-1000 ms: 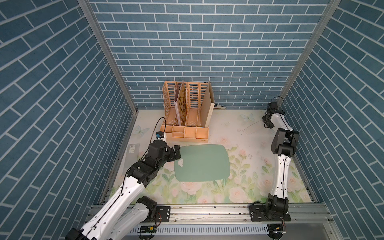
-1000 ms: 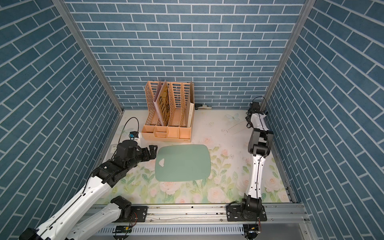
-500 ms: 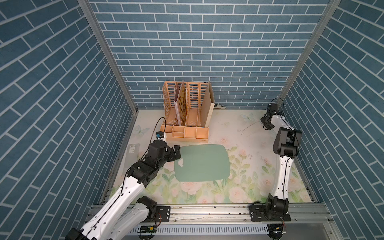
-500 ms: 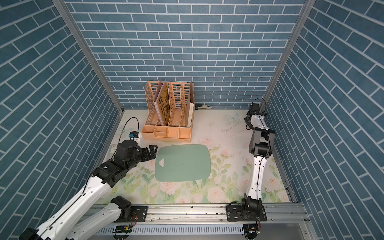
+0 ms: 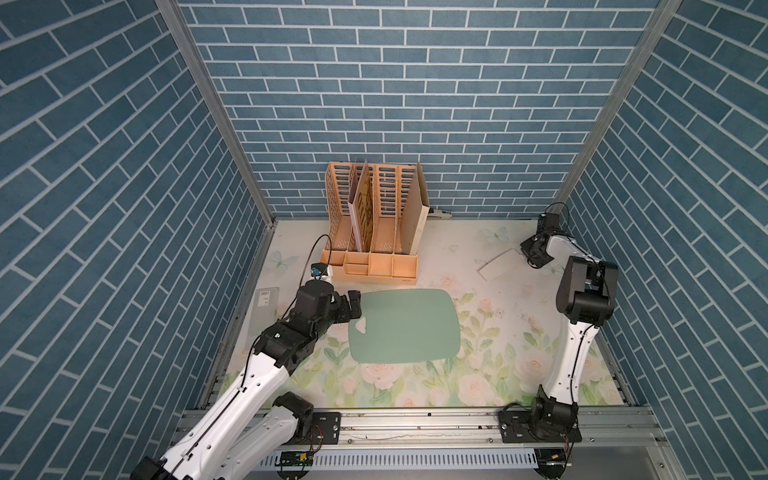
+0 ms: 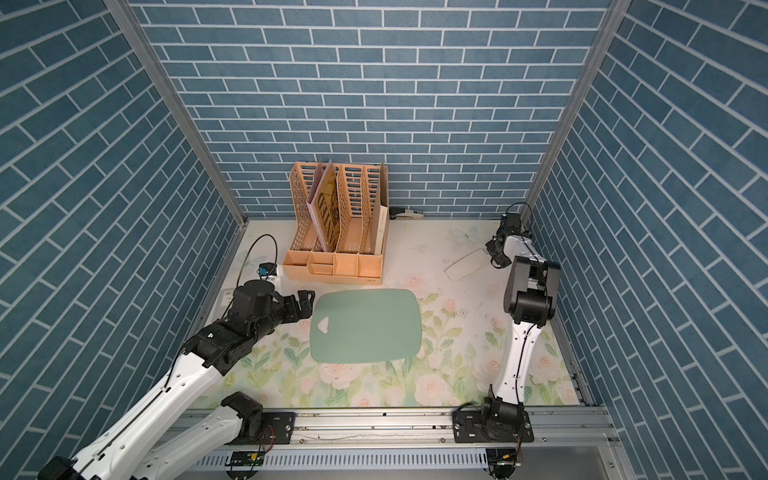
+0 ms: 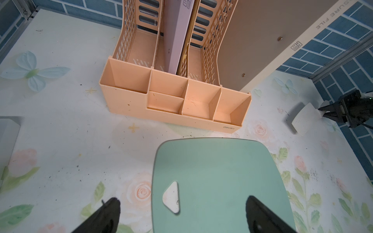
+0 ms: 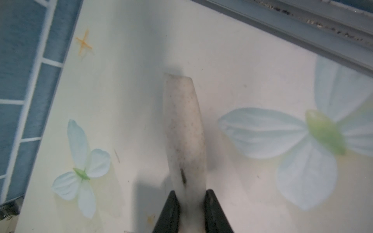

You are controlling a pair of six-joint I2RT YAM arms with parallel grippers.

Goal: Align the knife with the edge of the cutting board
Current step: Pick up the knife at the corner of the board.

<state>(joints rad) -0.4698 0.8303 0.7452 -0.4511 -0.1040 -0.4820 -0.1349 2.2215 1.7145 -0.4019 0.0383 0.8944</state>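
The knife point(image 5: 498, 266) is found in the upper right of both top views point(image 6: 467, 265), on the floral worktop point(image 5: 498, 353) near the back right corner. It is set at a slant, with its broad whitish blade pointing toward the frame centre. Its pale handle point(image 8: 184, 131) is clamped between the closed fingers of the right gripper point(image 8: 190, 201), which is seen at the handle end in a top view point(image 5: 531, 258). A dark shadow is cast beside the blade in the left wrist view point(image 7: 304, 119). Whether the blade is lifted cannot be told.

The cutting board point(image 5: 405, 326) lies flat at the middle of the worktop, well apart from the knife, with its triangular hole at the short end toward frame left. Just beside that end the left gripper point(image 5: 355, 306) is held with its jaws spread wide and nothing between them. In the left wrist view one finger point(image 7: 109, 213) is seen over the worktop and the other over the cutting board point(image 7: 218, 171).

A peach desk organiser point(image 5: 370, 266) stands behind the board, and a grey flat box point(image 5: 266, 299) lies at the left edge.
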